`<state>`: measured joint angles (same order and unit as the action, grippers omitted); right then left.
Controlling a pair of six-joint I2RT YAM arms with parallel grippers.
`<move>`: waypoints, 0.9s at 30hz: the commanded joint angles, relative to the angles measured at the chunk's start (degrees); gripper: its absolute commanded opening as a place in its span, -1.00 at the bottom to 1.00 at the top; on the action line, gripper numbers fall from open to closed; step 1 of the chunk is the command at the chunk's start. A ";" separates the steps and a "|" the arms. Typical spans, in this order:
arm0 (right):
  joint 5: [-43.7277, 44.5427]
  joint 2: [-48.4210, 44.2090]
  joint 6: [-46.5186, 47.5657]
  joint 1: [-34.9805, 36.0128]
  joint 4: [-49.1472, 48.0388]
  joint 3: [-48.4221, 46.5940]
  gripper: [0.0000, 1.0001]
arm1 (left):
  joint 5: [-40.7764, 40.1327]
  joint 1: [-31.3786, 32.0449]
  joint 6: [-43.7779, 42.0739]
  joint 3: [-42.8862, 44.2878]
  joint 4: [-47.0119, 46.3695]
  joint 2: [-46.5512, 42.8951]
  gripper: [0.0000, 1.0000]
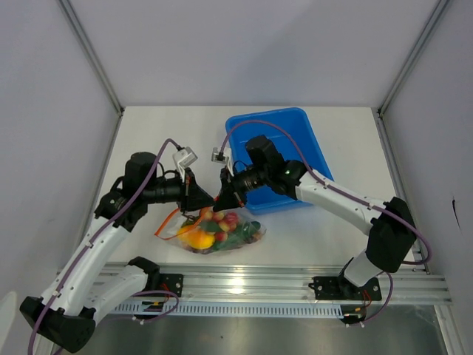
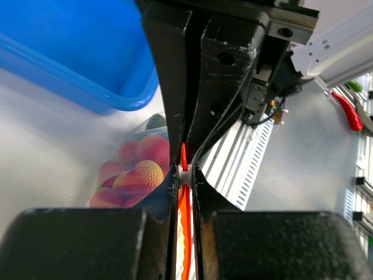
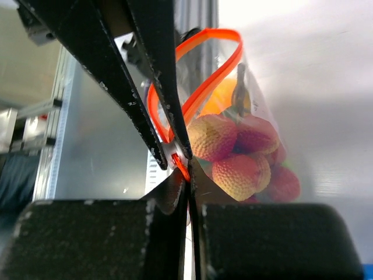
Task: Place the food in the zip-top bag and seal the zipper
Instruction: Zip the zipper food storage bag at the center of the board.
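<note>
Near the blue bin [image 1: 310, 140] on the worktop [image 1: 162, 140], the zip-top bag [image 1: 250, 235] is sitting with the food [image 1: 211, 231] inside. The left hand [image 1: 209, 200] and the right hand [image 1: 220, 203] are both clamping its orange-red zipper [image 3: 204, 64].

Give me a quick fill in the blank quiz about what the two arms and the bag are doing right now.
The left gripper and the right gripper are both shut on the orange-red ____ of the zip-top bag. The food lies ____ the bag. The plastic bin is coloured ____.
Missing: zipper, inside, blue.
</note>
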<state>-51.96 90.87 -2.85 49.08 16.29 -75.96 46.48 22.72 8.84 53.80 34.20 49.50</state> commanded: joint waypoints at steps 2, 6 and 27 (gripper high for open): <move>9.07 -4.47 -10.84 0.32 -14.26 2.65 -1.00 | -0.69 0.48 -0.49 -0.71 -0.45 -0.89 -0.82; 9.25 -4.74 -13.84 0.40 -15.59 3.54 -1.00 | -1.48 0.57 -0.75 -1.59 -0.62 -1.68 -0.57; 5.48 -5.35 -16.49 -0.04 -18.23 4.34 -1.00 | -10.70 0.66 0.21 -5.64 3.77 -4.67 -0.58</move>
<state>-44.66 88.68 -19.62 49.34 2.68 -70.13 38.85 23.03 8.62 47.53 35.73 45.69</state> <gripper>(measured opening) 0.002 0.248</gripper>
